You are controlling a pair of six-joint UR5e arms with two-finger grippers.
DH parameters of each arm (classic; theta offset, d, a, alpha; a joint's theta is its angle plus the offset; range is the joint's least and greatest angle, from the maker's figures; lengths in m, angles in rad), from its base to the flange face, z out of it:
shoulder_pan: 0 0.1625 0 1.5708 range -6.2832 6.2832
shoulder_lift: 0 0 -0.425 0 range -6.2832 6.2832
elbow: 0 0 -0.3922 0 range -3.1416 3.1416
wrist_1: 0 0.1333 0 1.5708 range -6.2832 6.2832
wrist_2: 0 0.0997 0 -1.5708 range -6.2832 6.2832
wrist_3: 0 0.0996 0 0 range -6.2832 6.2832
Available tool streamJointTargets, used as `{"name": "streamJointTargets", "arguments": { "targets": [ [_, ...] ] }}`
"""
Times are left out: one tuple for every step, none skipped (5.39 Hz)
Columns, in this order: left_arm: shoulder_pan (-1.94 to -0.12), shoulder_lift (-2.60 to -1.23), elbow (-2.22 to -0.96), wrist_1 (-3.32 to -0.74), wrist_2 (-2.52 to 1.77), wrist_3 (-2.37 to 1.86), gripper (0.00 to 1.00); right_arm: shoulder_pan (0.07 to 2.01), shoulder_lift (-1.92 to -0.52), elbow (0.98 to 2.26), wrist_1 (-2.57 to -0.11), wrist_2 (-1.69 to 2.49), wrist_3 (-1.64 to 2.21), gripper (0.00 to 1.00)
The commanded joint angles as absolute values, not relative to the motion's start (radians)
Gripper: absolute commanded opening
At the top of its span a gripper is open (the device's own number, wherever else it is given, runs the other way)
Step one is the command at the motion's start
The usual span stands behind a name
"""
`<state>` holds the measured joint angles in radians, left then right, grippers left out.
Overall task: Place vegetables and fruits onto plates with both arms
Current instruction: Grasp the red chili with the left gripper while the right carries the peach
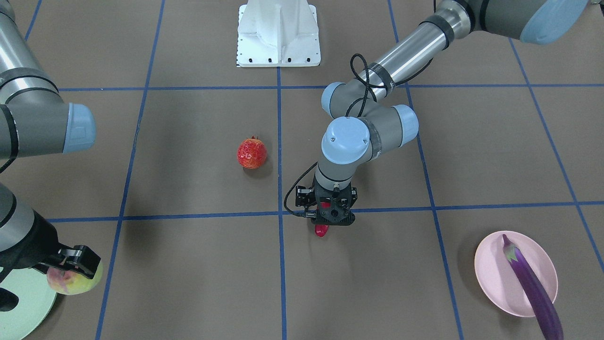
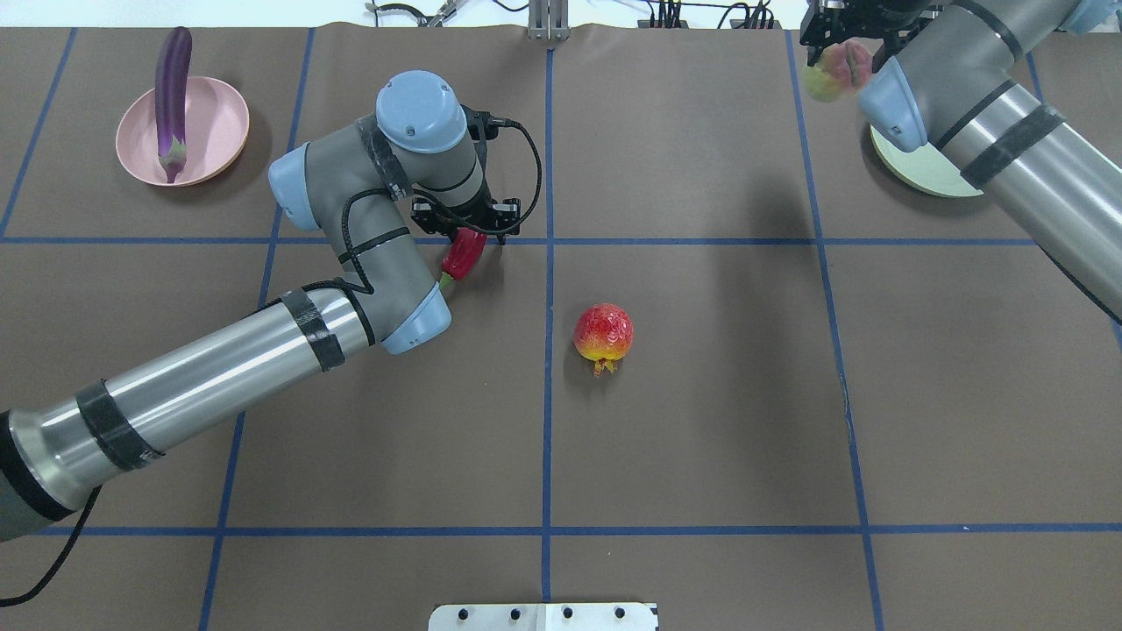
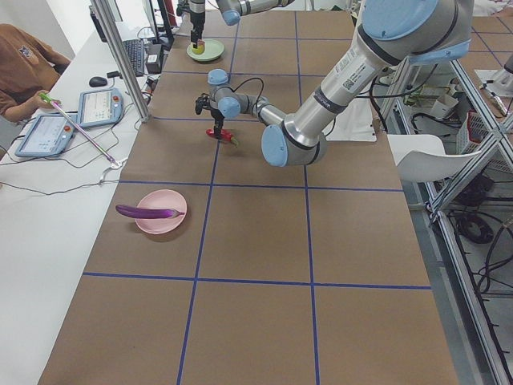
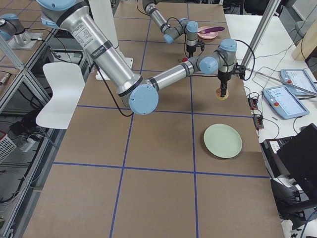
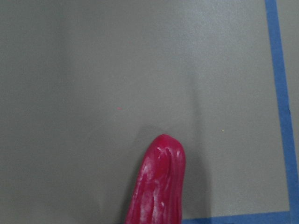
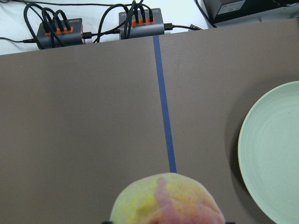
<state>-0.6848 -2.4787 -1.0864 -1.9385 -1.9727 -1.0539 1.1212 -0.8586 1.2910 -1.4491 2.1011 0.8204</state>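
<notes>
My left gripper [image 2: 465,235] is closing on the red chili [image 2: 463,254], which lies on the table near the centre line; its tip shows in the left wrist view [image 5: 158,186]. My right gripper [image 2: 837,54] is shut on the yellow-pink peach [image 2: 839,72], held in the air beside the mint green plate [image 2: 916,171], not over it. The plate's rim shows in the right wrist view [image 6: 273,149]. The purple eggplant [image 2: 171,88] lies on the pink plate [image 2: 223,123]. The red-orange fruit [image 2: 603,333] sits on the table mid-centre.
The white base block [image 1: 278,33] stands at the robot's side. Cable hubs [image 6: 98,28] lie past the table's far edge. Blue tape lines [image 2: 548,394] grid the brown table.
</notes>
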Motion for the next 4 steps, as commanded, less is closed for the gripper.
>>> {"name": "streamJointTargets", "arguments": {
  "targets": [
    [-0.695,-2.477,-1.097,-1.928,-1.979,-1.102,0.00,1.143,-0.877,1.290,-1.448,2.106,0.773,0.00],
    [-0.724,-2.482,-1.114,-1.921,-1.994,-1.120,0.00,1.156,-0.900,1.290,-1.447,2.105,0.717,0.00],
    [-0.803,-2.483,-1.129,-1.854,-2.084,-1.115,0.00,1.169,-0.926,1.279,-1.442,2.097,0.633,0.00],
    [-0.878,-2.482,-1.138,-1.827,-2.103,-1.100,0.00,1.170,-0.946,1.266,-1.440,2.070,0.586,0.00]
  ]
}}
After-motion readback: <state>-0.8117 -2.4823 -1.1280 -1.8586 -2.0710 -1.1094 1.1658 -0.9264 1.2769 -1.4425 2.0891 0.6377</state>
